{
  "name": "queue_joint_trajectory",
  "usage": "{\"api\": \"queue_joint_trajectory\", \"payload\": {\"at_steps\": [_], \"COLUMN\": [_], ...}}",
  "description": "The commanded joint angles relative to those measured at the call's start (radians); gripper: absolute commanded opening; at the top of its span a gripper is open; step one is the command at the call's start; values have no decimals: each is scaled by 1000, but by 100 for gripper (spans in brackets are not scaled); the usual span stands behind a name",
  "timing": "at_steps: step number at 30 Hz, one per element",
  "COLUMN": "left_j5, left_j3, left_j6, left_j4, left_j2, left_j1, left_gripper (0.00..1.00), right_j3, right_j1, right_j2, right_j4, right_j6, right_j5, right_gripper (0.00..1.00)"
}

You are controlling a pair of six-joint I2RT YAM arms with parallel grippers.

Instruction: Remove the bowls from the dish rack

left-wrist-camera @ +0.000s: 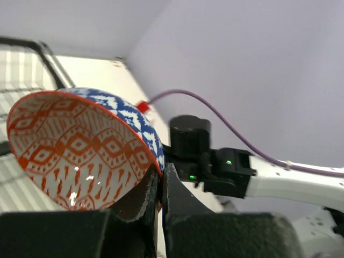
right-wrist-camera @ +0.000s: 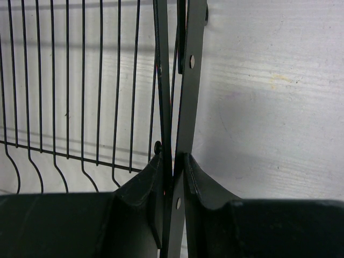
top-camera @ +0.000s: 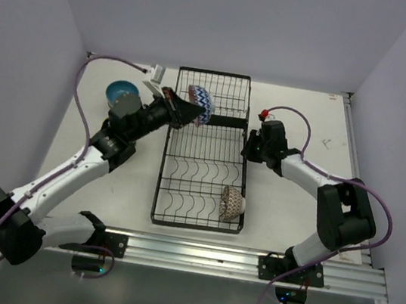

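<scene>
On the table (top-camera: pixel 306 129), the dish rack (top-camera: pixel 161 184) runs from the near edge toward the far edge. The right gripper (top-camera: pixel 254 138) is clamped on the rack's right side rail. The left gripper (top-camera: pixel 179 109) pinches the rim of a blue zigzag bowl (top-camera: pixel 202 104) over the rack's far section, seemingly clear of the wires. A brown-patterned bowl (top-camera: pixel 232 202) sits in the rack's near right corner. A blue bowl (top-camera: pixel 120 92) rests near the table's far left corner.

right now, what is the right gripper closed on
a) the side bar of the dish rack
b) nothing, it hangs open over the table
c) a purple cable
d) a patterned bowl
a: the right wrist view shows the right gripper pinching the side bar of the dish rack, while the zigzag bowl is held by the left gripper.
</scene>
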Motion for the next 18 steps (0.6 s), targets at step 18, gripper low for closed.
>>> {"api": "queue_joint_trajectory", "payload": {"at_steps": [18], "left_j5": [-842], "left_j3": [440], "left_j6": [569], "left_j4": [-1191], "left_j2": [157], "left_j1": [52], "left_gripper": [0], "right_j3": [-46], "right_j1": [-29], "right_j2": [5], "right_j4": [-54], "right_j6": [-4], "right_j5": [-2], "right_gripper": [0]}}
